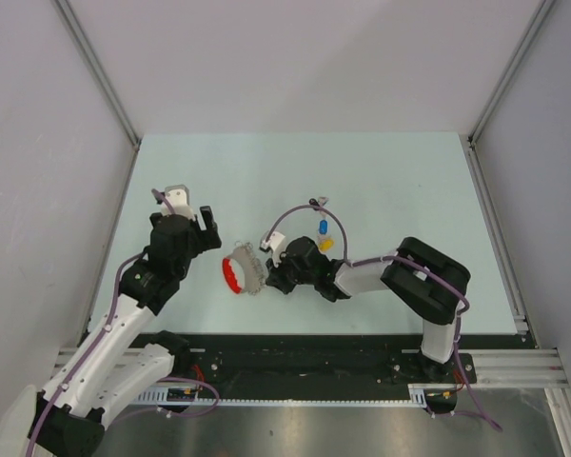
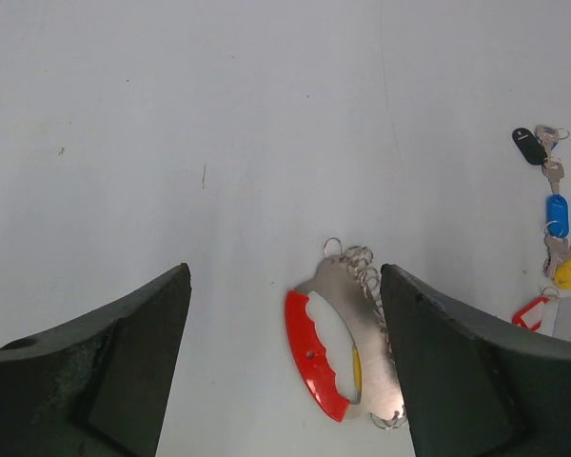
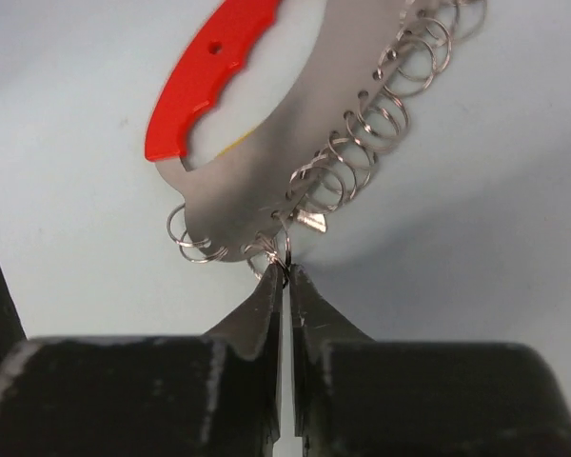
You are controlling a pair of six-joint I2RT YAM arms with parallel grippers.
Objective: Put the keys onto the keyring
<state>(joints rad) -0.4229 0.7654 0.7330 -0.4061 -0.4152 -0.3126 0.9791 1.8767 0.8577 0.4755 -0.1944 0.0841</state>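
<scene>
On the desk [image 1: 381, 171], toward its near left part: keyring [image 2: 347, 314], one item, lying flat; red curved band along its 9 o'clock edge in the left wrist view, silvery plate beside the band, a row of small wire rings strung along the plate's 3 o'clock edge; a thin yellow sliver shows through the gap between band and plate, and what it is cannot be told; right fingers [image 3: 266, 305]: clenched, tips pressed together on one small wire ring at the plate's rim, so grasping the keyring; in the top view they sit at 3 o'clock of the keyring, touching it; left fingers [image 2: 162, 314]: released, spread wide, holding nothing; the keyring shows between them, closer to the finger on the 3 o'clock side, whose edge overlaps the rings in that view; whether they touch there cannot be told; in the top view this arm's wrist stands at about 10 o'clock of the keyring; keys [image 2: 555, 214]: loose on the desk, apart from the keyring, at about 2 o'clock of it in the top view and between 2 and 3 o'clock in the left wrist frame; laid roughly in a line; tags from far to near: black, blue, yellow, red; silvery blades between the tags; the blue and yellow tags alone are plain in the top view, just beyond the right arm's wrist.
</scene>
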